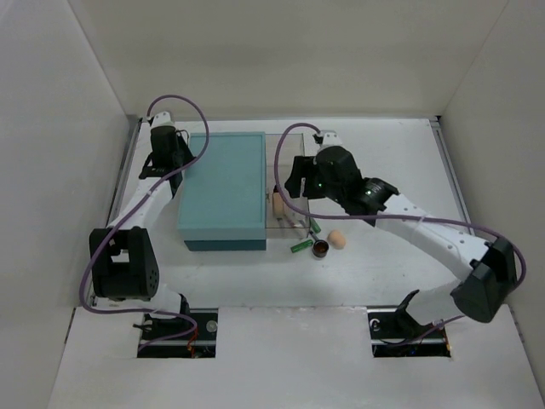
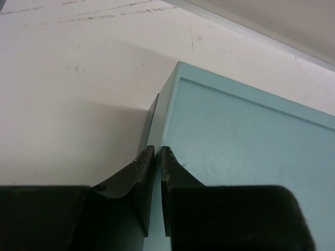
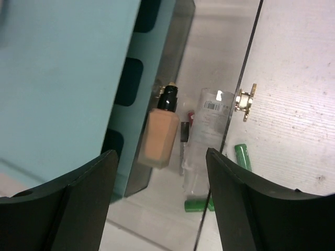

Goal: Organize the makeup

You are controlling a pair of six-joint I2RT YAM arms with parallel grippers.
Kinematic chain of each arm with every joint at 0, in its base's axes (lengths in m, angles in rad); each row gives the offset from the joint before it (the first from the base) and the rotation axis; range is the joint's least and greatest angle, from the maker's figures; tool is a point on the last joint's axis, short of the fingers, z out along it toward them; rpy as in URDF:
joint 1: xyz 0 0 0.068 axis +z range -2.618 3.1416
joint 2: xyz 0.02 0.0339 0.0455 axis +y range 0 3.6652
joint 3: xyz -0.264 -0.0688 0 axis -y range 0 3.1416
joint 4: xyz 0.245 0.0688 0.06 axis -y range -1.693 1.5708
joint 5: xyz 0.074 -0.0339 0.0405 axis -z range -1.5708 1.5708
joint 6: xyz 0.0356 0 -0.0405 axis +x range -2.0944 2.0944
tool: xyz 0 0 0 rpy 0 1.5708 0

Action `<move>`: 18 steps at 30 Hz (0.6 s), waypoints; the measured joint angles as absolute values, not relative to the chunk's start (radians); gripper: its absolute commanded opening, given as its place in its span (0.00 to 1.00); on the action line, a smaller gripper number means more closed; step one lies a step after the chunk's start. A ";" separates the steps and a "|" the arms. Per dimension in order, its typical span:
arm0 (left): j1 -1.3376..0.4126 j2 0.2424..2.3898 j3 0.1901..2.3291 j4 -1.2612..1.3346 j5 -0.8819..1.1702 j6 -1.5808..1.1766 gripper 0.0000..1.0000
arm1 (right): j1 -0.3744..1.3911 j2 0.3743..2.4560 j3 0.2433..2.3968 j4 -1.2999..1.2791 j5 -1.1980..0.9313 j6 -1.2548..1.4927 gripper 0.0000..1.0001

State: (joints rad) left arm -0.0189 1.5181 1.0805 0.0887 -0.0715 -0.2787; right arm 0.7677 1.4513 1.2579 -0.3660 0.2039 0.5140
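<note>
The beige bottle (image 3: 158, 140) with its black cap (image 3: 168, 97) lies in a clear acrylic tray (image 1: 292, 223) beside the teal box (image 1: 223, 189). With it lie a clear barcoded tube (image 3: 208, 121) and a thin red pencil (image 3: 191, 115). Green tubes (image 1: 301, 245) (image 3: 242, 156), a round brown piece (image 1: 321, 248) and the peach sponge (image 1: 337, 240) lie on the table by the tray. My right gripper (image 3: 161, 154) hangs open above the bottle, also in the top view (image 1: 294, 183). My left gripper (image 2: 156, 149) is pinched on the teal box's far left rim (image 2: 166, 112).
The tray's clear panel carries a small gold fitting (image 3: 245, 100). The teal box fills the left of the right wrist view (image 3: 63, 78). White walls close in the table on the left, the back and the right. Bare table lies right of the sponge.
</note>
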 measured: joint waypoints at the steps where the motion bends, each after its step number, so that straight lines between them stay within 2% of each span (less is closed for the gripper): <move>1: -0.018 1.523 1.084 0.089 -0.072 -0.279 0.00 | 0.768 1.423 1.250 -0.365 0.202 0.513 0.76; 8: -0.009 1.557 1.137 0.056 -0.064 -0.275 0.00 | 0.748 1.240 1.124 -0.351 0.200 0.513 0.75; 18: 0.038 1.630 1.215 0.045 -0.041 -0.271 0.00 | 0.617 1.079 0.838 -0.392 0.198 0.554 0.74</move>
